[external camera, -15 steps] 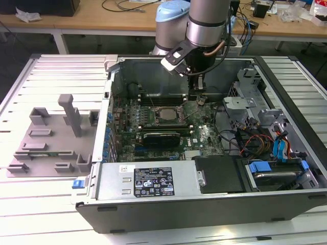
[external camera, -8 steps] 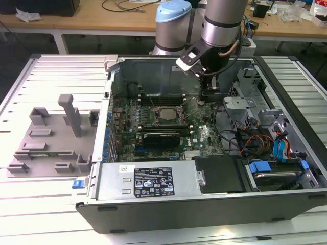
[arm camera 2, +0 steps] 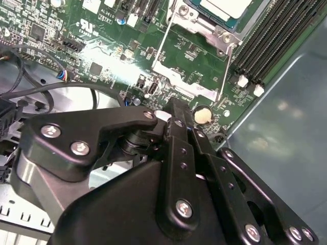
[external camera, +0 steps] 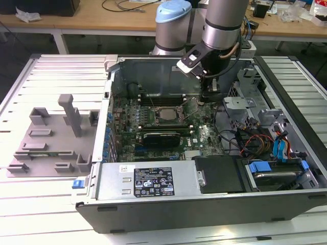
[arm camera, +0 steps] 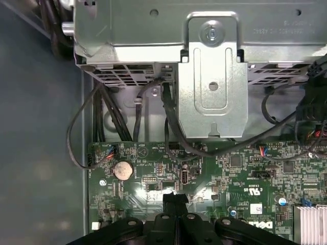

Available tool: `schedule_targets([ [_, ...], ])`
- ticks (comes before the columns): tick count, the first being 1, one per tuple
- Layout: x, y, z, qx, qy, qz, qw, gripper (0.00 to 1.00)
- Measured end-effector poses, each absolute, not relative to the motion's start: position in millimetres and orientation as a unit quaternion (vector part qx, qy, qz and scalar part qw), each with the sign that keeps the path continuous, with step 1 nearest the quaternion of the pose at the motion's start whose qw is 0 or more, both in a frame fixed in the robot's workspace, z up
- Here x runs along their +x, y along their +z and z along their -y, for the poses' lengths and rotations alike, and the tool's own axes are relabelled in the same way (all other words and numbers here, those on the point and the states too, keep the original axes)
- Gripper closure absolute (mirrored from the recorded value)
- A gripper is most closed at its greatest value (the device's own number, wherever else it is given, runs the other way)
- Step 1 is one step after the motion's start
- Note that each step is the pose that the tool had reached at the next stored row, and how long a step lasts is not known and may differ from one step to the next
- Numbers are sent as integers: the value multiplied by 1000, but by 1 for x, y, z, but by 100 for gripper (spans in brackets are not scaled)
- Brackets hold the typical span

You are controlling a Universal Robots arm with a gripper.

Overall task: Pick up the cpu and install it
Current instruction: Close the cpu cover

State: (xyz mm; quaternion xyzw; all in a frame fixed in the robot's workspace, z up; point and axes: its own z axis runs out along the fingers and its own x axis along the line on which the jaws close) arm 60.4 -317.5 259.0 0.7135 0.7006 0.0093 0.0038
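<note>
In the second wrist view the cpu (arm camera 2: 224,7) runs off the picture's top edge. In the exterior view the arm (external camera: 222,20) covers part of the computer case's (external camera: 153,210) far wall, and the motherboard's (external camera: 204,135) parts are small but can be told apart.

Soft, even room light from above fills the exterior view, leaving the white surface (external camera: 46,209) bright and the motherboard (external camera: 204,135) mildly shaded inside the case (external camera: 153,76). In both wrist views a white glare patch burns on the motherboard near the dark hand (arm camera 2: 174,108), perhaps from a lamp at the wrist. The case's metal wall (arm camera 2: 276,127) carries a hazy pale reflection.
</note>
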Motion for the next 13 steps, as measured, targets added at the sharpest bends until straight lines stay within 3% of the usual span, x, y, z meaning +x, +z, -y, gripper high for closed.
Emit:
schedule_targets([
  [13,61,240,317,714,6,-701,0,89],
])
